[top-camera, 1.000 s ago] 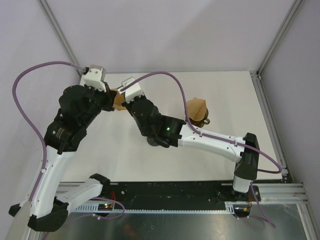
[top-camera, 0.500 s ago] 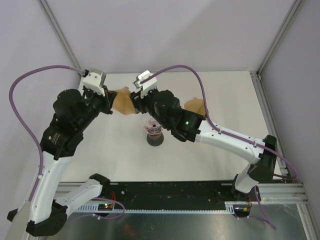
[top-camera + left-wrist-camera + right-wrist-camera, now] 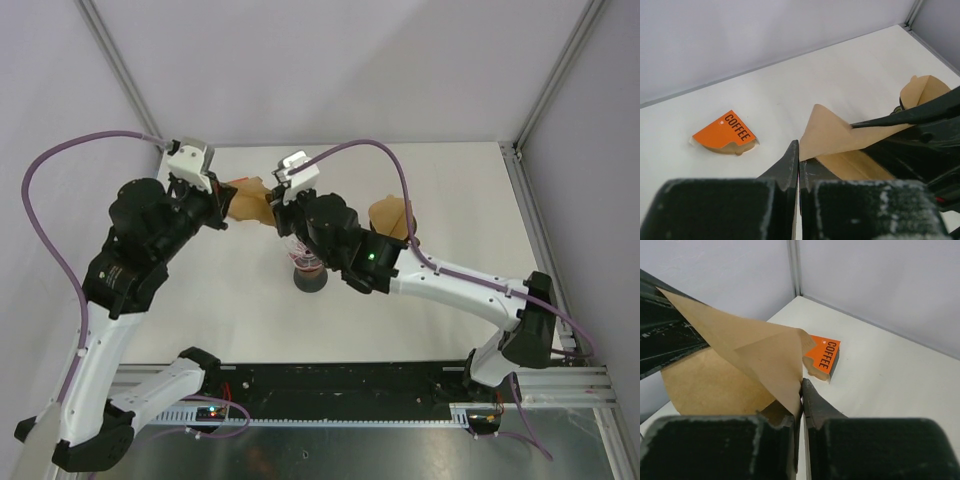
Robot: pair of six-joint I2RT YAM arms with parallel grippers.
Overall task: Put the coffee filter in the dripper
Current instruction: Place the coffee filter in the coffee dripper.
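A brown paper coffee filter hangs in the air between my two grippers, above the back of the table. My left gripper is shut on its left edge. My right gripper is shut on the opposite edge, so the filter is pulled partly apart. The clear dripper stands on a dark base, below and to the right of the filter, beside the right arm's wrist.
An orange pack marked COFFEE lies flat on the white table behind the filter. A second brown filter sits in a holder over a mug at the right. Grey walls and frame posts close in the back and sides.
My right arm has drawn back off the dripper, which now shows. Its gripper stayed shut on the filter's edge. The left gripper kept its hold and barely moved.
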